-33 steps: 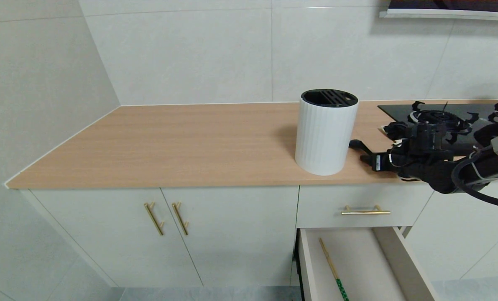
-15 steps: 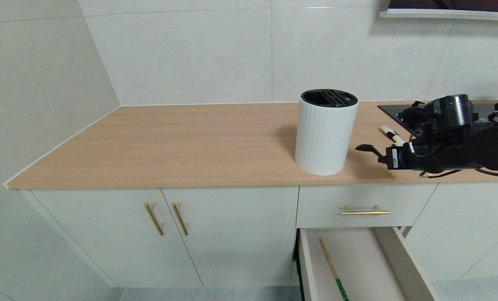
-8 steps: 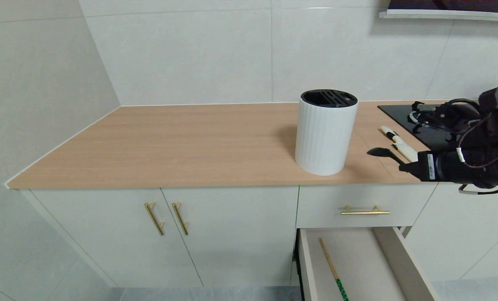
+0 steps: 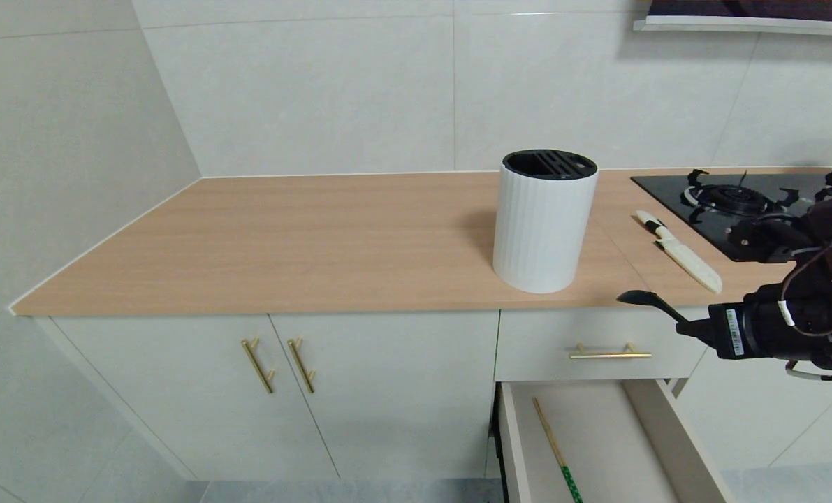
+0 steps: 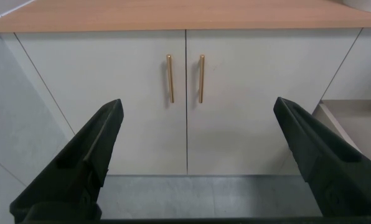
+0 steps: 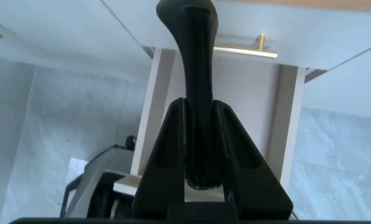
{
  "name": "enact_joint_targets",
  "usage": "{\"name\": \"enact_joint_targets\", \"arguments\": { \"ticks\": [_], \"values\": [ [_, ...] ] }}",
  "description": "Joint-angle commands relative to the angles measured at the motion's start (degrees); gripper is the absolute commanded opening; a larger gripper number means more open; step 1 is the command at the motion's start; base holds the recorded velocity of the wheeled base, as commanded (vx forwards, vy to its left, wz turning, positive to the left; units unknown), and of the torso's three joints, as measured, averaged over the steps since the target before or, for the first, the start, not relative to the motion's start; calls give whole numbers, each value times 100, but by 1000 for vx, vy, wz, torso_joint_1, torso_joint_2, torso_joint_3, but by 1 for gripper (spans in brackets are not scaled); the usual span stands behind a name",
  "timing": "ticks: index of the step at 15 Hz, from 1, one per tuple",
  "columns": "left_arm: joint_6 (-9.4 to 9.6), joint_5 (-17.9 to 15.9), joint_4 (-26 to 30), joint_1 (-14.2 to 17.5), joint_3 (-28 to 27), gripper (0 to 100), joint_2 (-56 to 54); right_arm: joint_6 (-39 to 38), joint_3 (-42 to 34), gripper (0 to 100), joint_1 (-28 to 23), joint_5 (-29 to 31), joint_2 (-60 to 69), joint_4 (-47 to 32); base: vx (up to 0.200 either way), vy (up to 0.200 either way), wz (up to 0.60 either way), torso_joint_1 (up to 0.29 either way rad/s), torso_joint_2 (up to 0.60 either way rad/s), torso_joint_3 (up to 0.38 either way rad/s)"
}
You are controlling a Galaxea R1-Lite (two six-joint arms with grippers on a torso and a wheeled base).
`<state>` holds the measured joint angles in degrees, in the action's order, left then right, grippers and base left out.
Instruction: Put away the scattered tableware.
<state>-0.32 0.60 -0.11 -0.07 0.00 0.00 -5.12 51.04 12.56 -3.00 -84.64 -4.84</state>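
– While the view is read from left to right, what does it show?

– Low on the left, the left gripper [image 5: 198, 111] has its fingers spread wide with nothing between them. It faces the white cabinet doors with gold bar handles [image 5: 185, 78]. On the pale wooden countertop [image 4: 283, 237] stands the white ribbed cylindrical holder with a black slotted top [image 4: 543, 230]. Right of it, out past the counter's near edge, is the black long-handled spoon [image 4: 645, 300]. It is clamped by its handle in the right gripper [image 4: 695, 327] and held roughly level. Below it lies the open white lower drawer [image 4: 597, 419], which holds a wooden chopstick with a green end [image 4: 554, 443]. Farther right on the counter lies a cream-handled knife with a pale blade [image 4: 677, 250], just beside the black glass gas hob [image 4: 737, 202].

– How is the step in hand done well?

– The step appears to be carrying the spoon down into the drawer. The spoon should stay level and pass clear of the gold handle on the closed drawer front [image 4: 610, 351]. It should be lowered over the bare floor to the right of the chopstick. The fingers should part only once the spoon is close to that floor, since a drop from height could make it bounce or roll.

– What differs from the earliest frame?

– Then the right gripper was still open at the spoon on the counter, just right of the holder, and hid the knife. It has since moved nearer and higher, off the counter, so the knife now shows whole. Holder, drawer and chopstick are unchanged.
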Motion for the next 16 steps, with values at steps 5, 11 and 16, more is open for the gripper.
{"name": "enact_joint_targets", "arguments": {
  "ticks": [5,11,16],
  "values": [
    [-3,2,2,-1,0,100,0,-7,-7,0,54,1,-246,9,0,0,0,-7,12,7],
    [-3,2,-7,-1,0,100,0,-7,-24,0,54,10,-378,141,0,0,0,-182,414,232],
    [5,2,-7,-1,0,100,0,-7,-15,0,45,89,-501,141,0,0,0,-193,483,282]
  ]
}}
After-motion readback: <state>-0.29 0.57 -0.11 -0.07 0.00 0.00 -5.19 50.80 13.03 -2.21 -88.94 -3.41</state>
